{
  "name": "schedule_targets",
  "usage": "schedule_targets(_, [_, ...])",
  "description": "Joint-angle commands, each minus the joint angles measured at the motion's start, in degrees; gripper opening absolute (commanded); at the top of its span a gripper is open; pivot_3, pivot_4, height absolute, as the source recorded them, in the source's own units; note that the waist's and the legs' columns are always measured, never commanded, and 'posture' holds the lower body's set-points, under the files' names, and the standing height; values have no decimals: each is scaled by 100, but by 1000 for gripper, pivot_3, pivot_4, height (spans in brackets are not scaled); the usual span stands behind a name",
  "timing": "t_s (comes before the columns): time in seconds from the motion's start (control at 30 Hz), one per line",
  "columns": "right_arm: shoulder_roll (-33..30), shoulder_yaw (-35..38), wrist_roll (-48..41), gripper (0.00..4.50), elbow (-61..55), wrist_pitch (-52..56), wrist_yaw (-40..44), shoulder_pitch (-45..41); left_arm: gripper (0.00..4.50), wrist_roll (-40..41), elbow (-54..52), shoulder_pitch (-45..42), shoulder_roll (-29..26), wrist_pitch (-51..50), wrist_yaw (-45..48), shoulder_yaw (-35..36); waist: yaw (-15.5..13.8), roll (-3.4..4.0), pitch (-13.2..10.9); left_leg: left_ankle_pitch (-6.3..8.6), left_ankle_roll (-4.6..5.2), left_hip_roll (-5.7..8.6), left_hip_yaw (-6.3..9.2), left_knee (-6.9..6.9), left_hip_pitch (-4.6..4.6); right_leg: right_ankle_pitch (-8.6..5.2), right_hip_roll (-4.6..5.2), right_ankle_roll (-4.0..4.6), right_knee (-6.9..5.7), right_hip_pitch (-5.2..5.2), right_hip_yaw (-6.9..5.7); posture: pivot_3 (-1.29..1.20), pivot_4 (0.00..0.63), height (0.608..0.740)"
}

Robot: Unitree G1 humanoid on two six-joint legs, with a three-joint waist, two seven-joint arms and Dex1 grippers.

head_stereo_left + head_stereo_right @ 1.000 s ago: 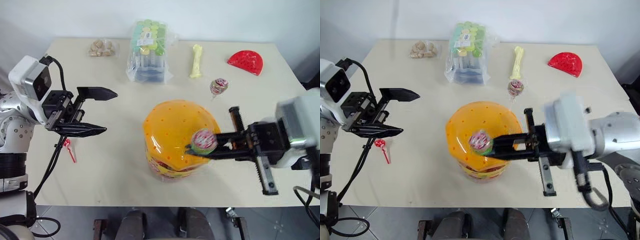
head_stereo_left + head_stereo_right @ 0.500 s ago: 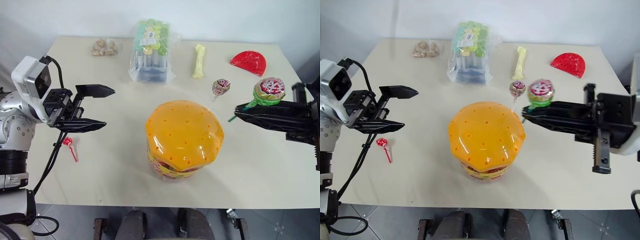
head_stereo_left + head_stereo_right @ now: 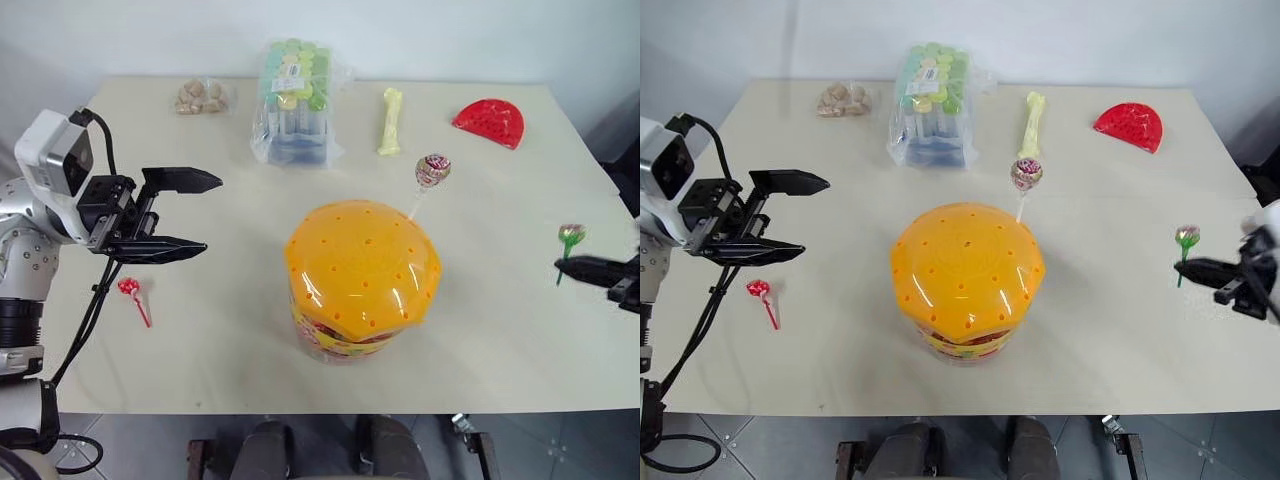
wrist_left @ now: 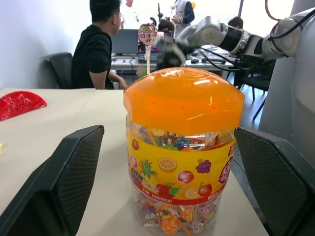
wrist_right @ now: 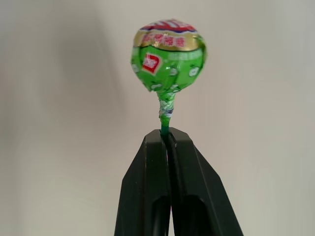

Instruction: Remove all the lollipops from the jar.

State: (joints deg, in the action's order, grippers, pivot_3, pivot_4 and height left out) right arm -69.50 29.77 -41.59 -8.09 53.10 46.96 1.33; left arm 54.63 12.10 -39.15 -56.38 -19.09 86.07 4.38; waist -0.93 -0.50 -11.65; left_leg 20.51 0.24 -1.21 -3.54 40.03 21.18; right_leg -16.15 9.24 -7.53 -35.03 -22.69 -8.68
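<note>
The jar [image 3: 362, 275], with its orange dome full of small holes and its printed base, stands mid-table. A lollipop [image 3: 433, 170] on a white stick rises upright from the far side of the dome. A red-stick lollipop [image 3: 130, 290] lies on the table to the left. My right gripper [image 3: 572, 264] is shut on the stick of a green-wrapped lollipop [image 5: 169, 56], held low near the table's right edge. Left of the jar my left gripper [image 3: 212, 213] hangs open, pointing at it, and its fingers [image 4: 74, 172] frame the jar [image 4: 183, 147] from a distance.
Along the back of the table [image 3: 520, 330] are a bag of brown pieces [image 3: 200, 97], a clear bag of green-capped tubes [image 3: 295, 100], a pale yellow bone-shaped stick [image 3: 390, 120] and a red half-round piece [image 3: 490, 120]. People sit at desks [image 4: 98, 49] beyond the table's right side.
My right gripper has carried the green-wrapped lollipop from the jar's dome away to the right and down toward the table's right edge. The left gripper has stayed where it was, open.
</note>
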Motion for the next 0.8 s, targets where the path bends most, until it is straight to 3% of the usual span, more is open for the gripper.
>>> schedule_targets(0.03, [159,-681,472,20,526,69,-421,-641,4500,88,-66,38,-141,119,643,135,9,1,0,0,0,0,-2,0,0,0,0,0,0,0,1,0,150,740])
schedule_targets(0.23, [796,-1654,1068,20,1302,300,-950,-1677,4500,62,-173,102,-87,73,643,185,30,5,-3,0,0,0,-4,0,6,0,0,0,0,-7,1,0,150,740])
schedule_targets(0.37, [960,-1713,1181,20,1356,439,-995,-1741,4500,58,-187,100,-91,38,643,217,-32,9,-3,0,0,1,-5,-1,8,0,0,0,2,-9,1,0,150,740])
schedule_targets(0.47, [1026,-1568,1168,658,1144,365,-952,-1566,4500,48,-184,82,-78,18,643,221,-57,9,-3,0,0,1,-5,0,10,0,0,-1,4,-9,0,0,150,740])
schedule_targets(0.8, [1214,-189,637,4008,-356,869,-978,-728,4500,43,-167,-12,-47,-40,643,212,-42,10,-3,0,0,1,-7,-1,7,1,0,-1,0,-9,2,0,150,740])
